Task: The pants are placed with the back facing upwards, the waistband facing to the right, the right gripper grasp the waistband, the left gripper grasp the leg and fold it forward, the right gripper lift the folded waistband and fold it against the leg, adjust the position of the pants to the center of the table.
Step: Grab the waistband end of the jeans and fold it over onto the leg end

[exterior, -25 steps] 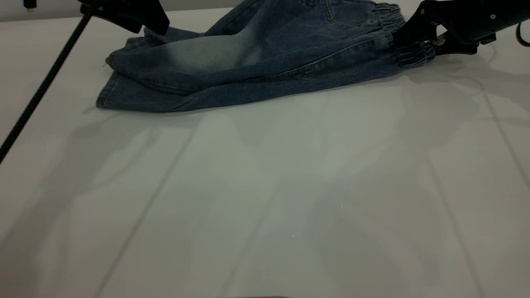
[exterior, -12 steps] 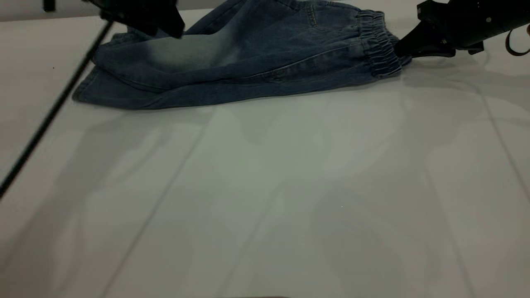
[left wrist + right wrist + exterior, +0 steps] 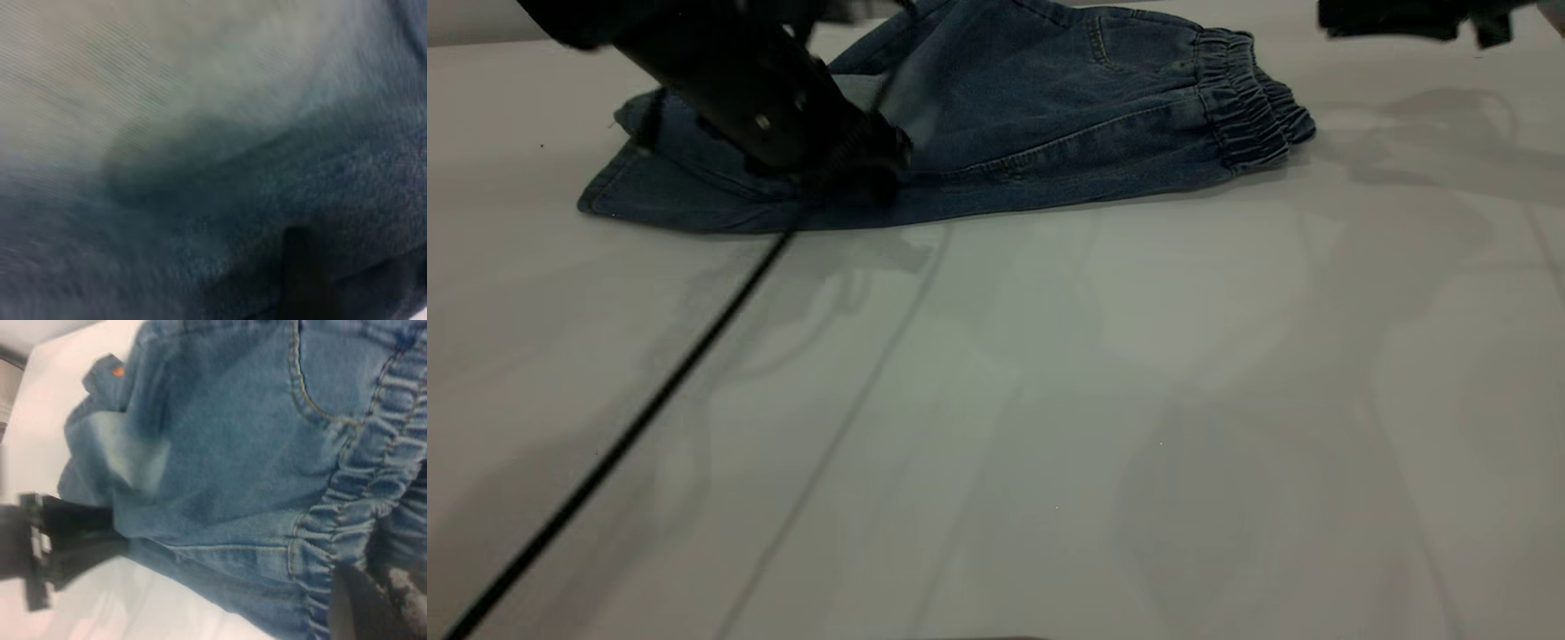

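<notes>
The pants (image 3: 1049, 116) lie folded lengthwise at the far side of the table (image 3: 1049, 427), blue denim with one pocket up. The gathered waistband (image 3: 1254, 98) points right and rests on the table. My left gripper (image 3: 863, 160) is down on the pants' near folded edge, around the middle; the left wrist view shows only close denim (image 3: 267, 200). My right gripper (image 3: 1405, 18) hangs open above and to the right of the waistband (image 3: 347, 520), holding nothing. The leg is folded under; only an orange speck of its print (image 3: 118, 371) shows.
A black braided cable (image 3: 649, 400) runs from the left gripper diagonally across the table to the near left corner. In the right wrist view the left gripper (image 3: 67, 540) shows at the pants' near edge.
The left gripper has swung down from the leg end onto the middle of the pants. The right gripper has let go of the waistband and drawn up and away. The pants shifted slightly left.
</notes>
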You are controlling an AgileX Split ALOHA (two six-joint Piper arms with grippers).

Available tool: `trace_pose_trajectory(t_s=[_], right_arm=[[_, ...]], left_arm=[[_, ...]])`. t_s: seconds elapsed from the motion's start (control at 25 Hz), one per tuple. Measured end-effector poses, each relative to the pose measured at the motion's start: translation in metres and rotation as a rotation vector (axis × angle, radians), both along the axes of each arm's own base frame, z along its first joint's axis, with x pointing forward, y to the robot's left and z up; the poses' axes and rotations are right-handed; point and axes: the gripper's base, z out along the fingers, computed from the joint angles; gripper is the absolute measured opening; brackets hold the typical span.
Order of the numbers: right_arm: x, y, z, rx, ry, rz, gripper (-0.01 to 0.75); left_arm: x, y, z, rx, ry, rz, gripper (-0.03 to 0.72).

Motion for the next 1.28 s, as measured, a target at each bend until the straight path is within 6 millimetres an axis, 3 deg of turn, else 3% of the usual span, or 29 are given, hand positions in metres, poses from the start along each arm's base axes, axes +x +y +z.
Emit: trace_pose_trajectory(t_s=[0.24,0.48,0.56,0.72,0.88,1.08,1.28], right_arm=[[-0.004,-0.003,0.018,0.021,0.030,0.004,0.052],[-0.006,-0.003,0.015,0.016,0.089,-0.005,0.227],[-0.007,-0.004,0.013,0.001,0.115,-0.008,0.325],[-0.008,-0.008,0.008,-0.036,0.180,-0.048,0.498],[-0.007,-0.010,-0.004,-0.039,0.230,-0.095,0.575],[-0.007,-0.011,-0.033,-0.038,0.294,-0.126,0.584],[-0.006,-0.011,-0.046,-0.016,0.294,-0.150,0.584]], left_arm=[[0.000,-0.025,-0.002,-0.004,-0.029,-0.050,0.380],[-0.008,-0.063,0.007,-0.033,0.021,-0.162,0.380],[-0.005,-0.066,0.020,-0.053,0.030,-0.182,0.380],[0.012,-0.064,0.069,-0.106,-0.044,-0.187,0.380],[0.024,-0.064,0.094,-0.117,-0.132,-0.186,0.380],[0.028,-0.064,0.079,-0.100,-0.138,-0.175,0.380],[0.030,-0.064,0.059,-0.085,-0.117,-0.167,0.380]])
